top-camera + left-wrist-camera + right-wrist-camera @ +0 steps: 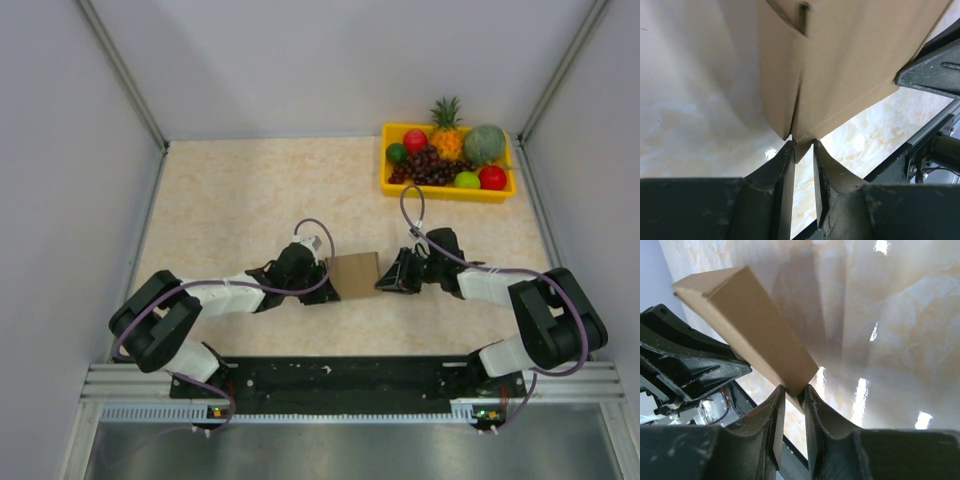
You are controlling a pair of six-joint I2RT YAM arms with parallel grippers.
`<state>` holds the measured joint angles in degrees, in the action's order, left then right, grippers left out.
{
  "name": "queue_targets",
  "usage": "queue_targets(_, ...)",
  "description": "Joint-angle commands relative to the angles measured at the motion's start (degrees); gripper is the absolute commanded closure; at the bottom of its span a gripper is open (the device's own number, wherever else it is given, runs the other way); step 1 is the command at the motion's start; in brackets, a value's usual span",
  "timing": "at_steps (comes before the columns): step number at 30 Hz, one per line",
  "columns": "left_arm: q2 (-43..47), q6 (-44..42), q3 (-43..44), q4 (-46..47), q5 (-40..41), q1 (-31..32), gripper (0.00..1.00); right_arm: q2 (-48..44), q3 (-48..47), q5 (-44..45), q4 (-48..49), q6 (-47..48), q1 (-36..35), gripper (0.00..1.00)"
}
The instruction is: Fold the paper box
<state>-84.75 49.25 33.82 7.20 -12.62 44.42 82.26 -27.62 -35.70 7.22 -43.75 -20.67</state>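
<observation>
Pale, marble-look surface (230, 200) fills the space between plain white walls. At about 1 o'clock on it sits a yellow plastic tray (445, 193) full of fruit. Near the middle, a bit toward 6 o'clock, is the small brown cardboard box (354, 274). The left arm's fingers (320, 277) meet it at its 9 o'clock side. The right arm's fingers (385, 282) meet it at its 3 o'clock side.

Both pairs of fingers are squeezed tight on the box. Each pair pinches one thin corner of cardboard.

I think most of the folding is done. The cardboard is a box shape now, not a flat sheet, with sharp corners. What may be left is tucking in a last flap and putting the box down.

From above you see the whole scene, but the box is just a little brown block. The left wrist view shows a slit (796, 107) where two walls meet and a small slot (802, 17) near the top. The right wrist view shows a long smooth side, and the box seems to hang above the surface. No view shows if every flap is closed.
</observation>
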Motion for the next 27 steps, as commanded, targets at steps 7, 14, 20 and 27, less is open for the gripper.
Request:
queue_targets(7, 1.4, -0.3, -1.0, 3.7, -2.3, -0.3, 0.89, 2.2, 2.4, -3.8, 10.7, -7.7, 1.0, 1.0)
queue_targets(14, 3.1, -2.8, 0.4, -1.2, -1.4, -0.4, 0.6, 0.5, 0.5, -1.8, 2.3, -0.5, 1.9, 0.85)
queue_targets(20, 8.5, -7.7, 0.6, -7.1, -1.0, -0.5, 0.46, -2.3, -3.7, 1.3, -8.7, 8.6, 1.9, 0.58)
queue_targets(27, 15.2, -13.7, 0.4, -12.2, -0.9, -0.6, 0.21, -4.1, -4.7, 0.9, -8.6, 15.5, 1.9, 0.39)
